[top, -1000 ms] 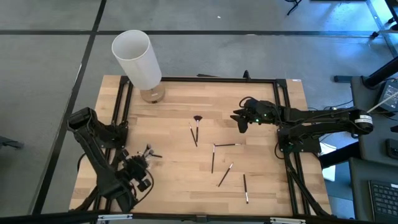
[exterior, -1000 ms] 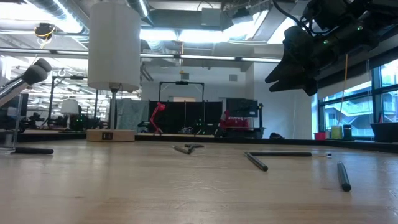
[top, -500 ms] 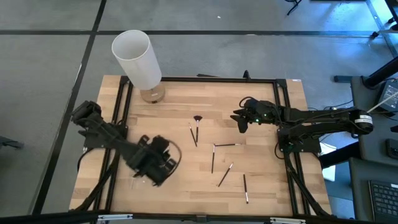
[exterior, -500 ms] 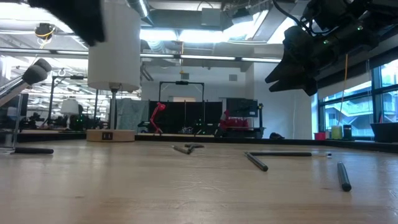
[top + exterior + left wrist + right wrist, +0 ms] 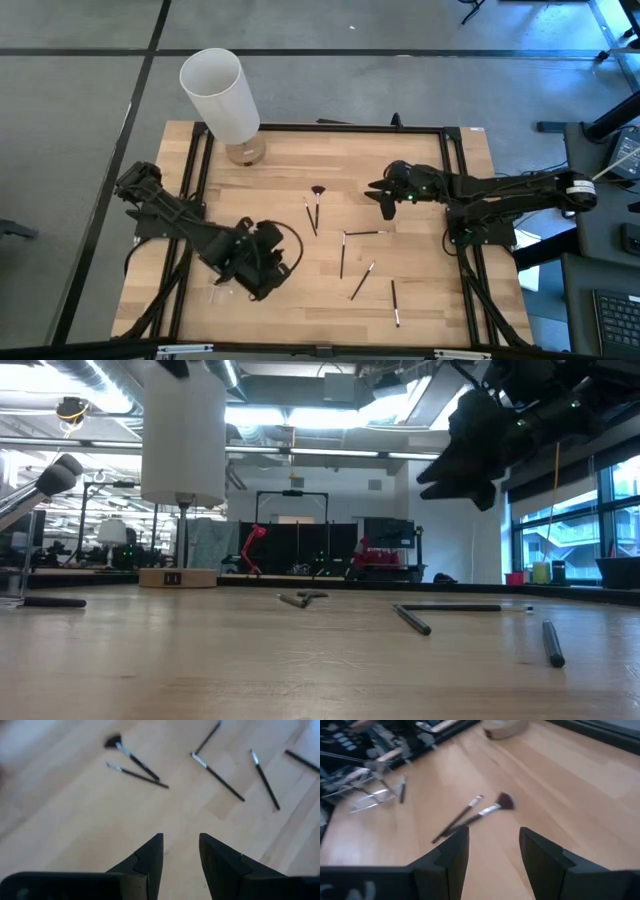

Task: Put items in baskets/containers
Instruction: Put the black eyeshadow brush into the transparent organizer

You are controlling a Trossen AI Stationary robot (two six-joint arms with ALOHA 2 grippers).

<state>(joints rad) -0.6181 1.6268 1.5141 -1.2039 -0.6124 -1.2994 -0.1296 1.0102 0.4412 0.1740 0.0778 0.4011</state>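
Note:
Several thin dark makeup brushes lie flat on the wooden table: a fan brush (image 5: 317, 197) (image 5: 492, 809) with a slim one (image 5: 310, 218) beside it, and others (image 5: 362, 233) (image 5: 342, 258) (image 5: 362, 282) (image 5: 395, 303) toward the near right. A transparent container stands upright near the table's left edge, with a brush (image 5: 402, 789) beside it. My left gripper (image 5: 265, 268) (image 5: 181, 845) hangs open and empty above the left-centre table. My right gripper (image 5: 385, 200) (image 5: 493, 840) hovers open and empty right of the fan brush.
A tall white lamp (image 5: 220, 95) stands at the table's far left corner, with a round tan base. A black frame (image 5: 350, 127) edges the table. Bare wood lies along the far side.
My left gripper has risen from the near left of the table and swung toward the table's centre. My right gripper has shifted slightly toward the table's left. The brushes have not moved.

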